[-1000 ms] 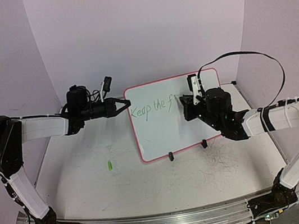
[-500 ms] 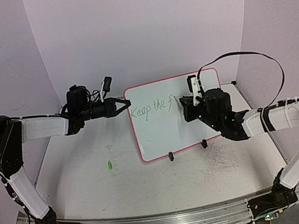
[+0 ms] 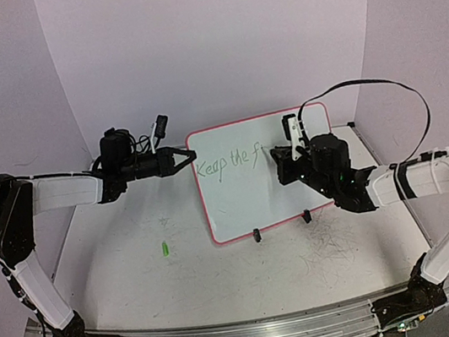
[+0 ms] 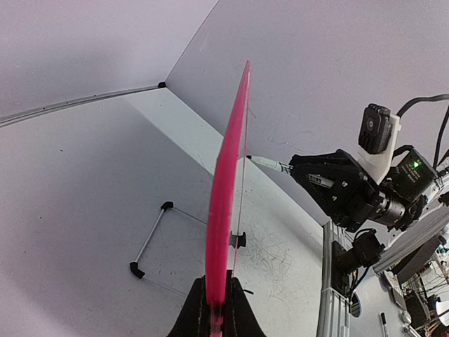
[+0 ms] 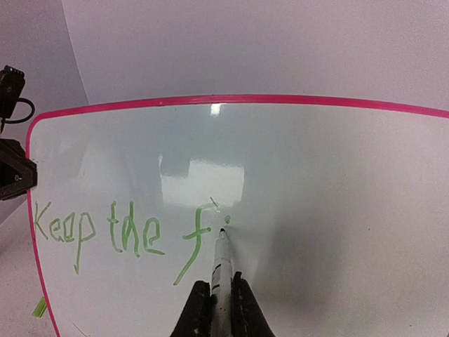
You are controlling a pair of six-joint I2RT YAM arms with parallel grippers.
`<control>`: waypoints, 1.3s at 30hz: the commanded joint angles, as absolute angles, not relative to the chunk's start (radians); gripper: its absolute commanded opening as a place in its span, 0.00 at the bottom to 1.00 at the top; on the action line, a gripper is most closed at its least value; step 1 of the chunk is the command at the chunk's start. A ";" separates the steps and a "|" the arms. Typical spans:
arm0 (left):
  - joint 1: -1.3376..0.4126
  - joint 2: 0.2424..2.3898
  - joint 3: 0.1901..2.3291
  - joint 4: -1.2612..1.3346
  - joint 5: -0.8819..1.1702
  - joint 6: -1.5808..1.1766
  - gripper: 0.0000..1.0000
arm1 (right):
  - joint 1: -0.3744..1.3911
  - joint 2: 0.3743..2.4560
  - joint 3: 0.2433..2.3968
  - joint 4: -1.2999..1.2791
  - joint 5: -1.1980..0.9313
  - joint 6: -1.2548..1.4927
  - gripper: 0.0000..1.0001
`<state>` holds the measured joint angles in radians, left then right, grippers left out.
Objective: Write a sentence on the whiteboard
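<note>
The large white rectangular whiteboard (image 3: 247, 203) with a thin pink rim stands tilted mid-table, its left edge pinched in the closed left gripper (image 4: 214, 309). The right gripper (image 5: 217, 302) is clamped on a slim white marker (image 5: 221, 263). The marker's tip touches the board just right of the green handwritten sentence (image 5: 119, 235), which reads "Keep the f".

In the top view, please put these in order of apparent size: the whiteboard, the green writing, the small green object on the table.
1. whiteboard
2. green writing
3. small green object
The differences are large, so nearness to the camera does not change the order.
</note>
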<state>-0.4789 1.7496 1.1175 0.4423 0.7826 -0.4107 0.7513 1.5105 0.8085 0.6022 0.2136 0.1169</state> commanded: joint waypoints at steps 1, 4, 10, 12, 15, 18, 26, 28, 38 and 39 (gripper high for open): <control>-0.485 1.715 1.149 0.437 0.771 -0.374 0.00 | 0.749 1.545 0.833 0.614 0.231 0.125 0.00; -0.486 1.715 1.150 0.437 0.770 -0.374 0.00 | 0.749 1.551 0.830 0.610 0.243 0.126 0.00; -0.485 1.715 1.150 0.437 0.770 -0.373 0.00 | 0.751 1.527 0.808 0.574 0.245 0.132 0.00; -0.485 1.713 1.150 0.436 0.769 -0.371 0.00 | 0.753 1.520 0.799 0.565 0.243 0.139 0.00; -0.485 1.712 1.149 0.435 0.768 -0.370 0.00 | 0.758 1.513 0.783 0.553 0.243 0.151 0.00; -0.485 1.712 1.150 0.434 0.767 -0.368 0.00 | 0.764 1.502 0.772 0.547 0.240 0.161 0.00; -0.485 1.716 1.151 0.433 0.767 -0.368 0.00 | 0.765 1.451 0.784 0.559 0.219 0.165 0.00; -0.485 1.717 1.151 0.433 0.767 -0.368 0.00 | 0.764 1.453 0.800 0.571 0.219 0.159 0.00; -0.486 1.712 1.151 0.431 0.769 -0.367 0.00 | 0.747 1.500 0.851 0.593 0.233 0.141 0.00; -0.485 1.713 1.150 0.431 0.769 -0.367 0.00 | 0.746 1.500 0.852 0.594 0.232 0.139 0.00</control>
